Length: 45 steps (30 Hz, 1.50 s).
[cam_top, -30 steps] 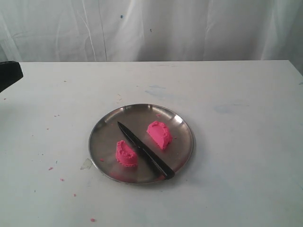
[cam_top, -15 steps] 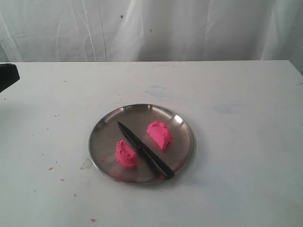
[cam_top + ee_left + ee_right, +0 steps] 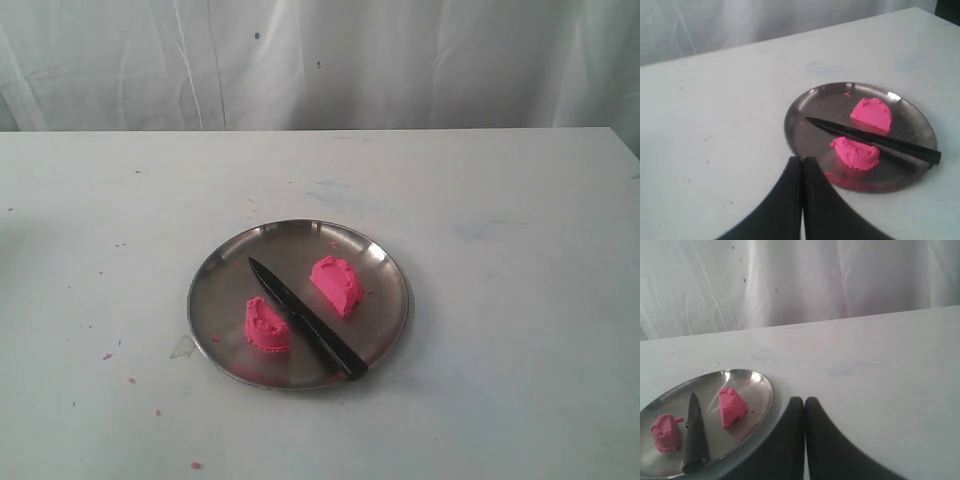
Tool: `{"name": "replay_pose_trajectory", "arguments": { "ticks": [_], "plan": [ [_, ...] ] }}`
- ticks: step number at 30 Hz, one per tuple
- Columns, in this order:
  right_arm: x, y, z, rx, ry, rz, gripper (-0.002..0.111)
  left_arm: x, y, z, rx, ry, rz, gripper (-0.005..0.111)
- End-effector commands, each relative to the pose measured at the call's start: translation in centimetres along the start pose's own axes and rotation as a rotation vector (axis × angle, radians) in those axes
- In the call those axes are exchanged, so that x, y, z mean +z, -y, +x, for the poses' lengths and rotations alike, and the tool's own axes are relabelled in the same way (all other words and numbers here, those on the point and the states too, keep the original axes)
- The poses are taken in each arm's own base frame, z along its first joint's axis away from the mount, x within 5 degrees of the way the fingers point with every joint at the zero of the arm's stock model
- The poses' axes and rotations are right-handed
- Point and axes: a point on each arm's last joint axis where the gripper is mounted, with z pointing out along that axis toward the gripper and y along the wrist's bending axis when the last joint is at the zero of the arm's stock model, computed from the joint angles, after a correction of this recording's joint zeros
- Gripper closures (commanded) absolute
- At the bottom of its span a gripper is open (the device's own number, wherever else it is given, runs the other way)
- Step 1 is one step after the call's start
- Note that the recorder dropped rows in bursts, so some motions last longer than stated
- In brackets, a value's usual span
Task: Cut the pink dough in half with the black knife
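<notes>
The pink dough lies in two half-round pieces on a steel plate (image 3: 225,270): one half (image 3: 266,326) on the near left, the other half (image 3: 337,285) on the right. Between them rests the black knife (image 3: 305,317), tip toward the back left, handle at the plate's near rim. The left wrist view shows the same halves (image 3: 856,153) (image 3: 871,114), the knife (image 3: 875,141) and my left gripper (image 3: 802,161) shut and empty, well clear of the plate. My right gripper (image 3: 804,402) is shut and empty beside the plate (image 3: 762,390). Neither gripper shows in the exterior view.
The white table (image 3: 500,300) carries tiny pink crumbs (image 3: 107,356) at the near left and a faint blue stain (image 3: 330,190) behind the plate. A white curtain (image 3: 320,60) hangs along the far edge.
The dark left arm at the exterior view's left edge has drawn back out of that view. Plate, dough halves and knife have not moved.
</notes>
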Motion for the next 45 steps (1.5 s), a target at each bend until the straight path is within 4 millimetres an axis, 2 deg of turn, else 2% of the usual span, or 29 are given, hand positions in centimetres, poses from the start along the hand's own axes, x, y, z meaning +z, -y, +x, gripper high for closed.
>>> {"name": "replay_pose_trajectory", "arguments": {
  "ticks": [1,8,12,19,21,28,32,45],
  "plan": [
    [0.0,0.1,0.1,-0.006,0.007,0.008,0.108,-0.4,-0.6,2.1,-0.107,-0.031,-0.100,0.107],
    [0.0,0.1,0.1,-0.006,0.007,0.008,0.108,-0.8,-1.9,4.4,-0.080,0.115,-0.262,0.107],
    [0.0,0.1,0.1,-0.006,0.007,0.008,0.108,-0.8,-1.9,5.9,-0.090,0.185,-0.282,0.107],
    [0.0,0.1,0.1,-0.006,0.007,0.008,0.108,-0.8,-1.7,8.9,-0.096,0.187,-0.284,0.107],
    [0.0,0.1,0.1,-0.006,0.007,0.008,0.108,-1.1,-1.7,8.7,-0.092,0.217,-0.284,0.107],
    [0.0,0.1,0.1,-0.006,0.007,0.008,0.108,-1.5,-1.3,9.7,-0.096,0.154,-0.261,0.107],
    [0.0,0.1,0.1,-0.006,0.007,0.008,0.108,-2.1,-1.1,9.6,-0.086,0.211,-0.258,0.107],
    [0.0,0.1,0.1,-0.006,0.007,0.008,0.108,-2.1,-1.1,9.6,-0.084,0.212,-0.258,0.107]
  ]
}}
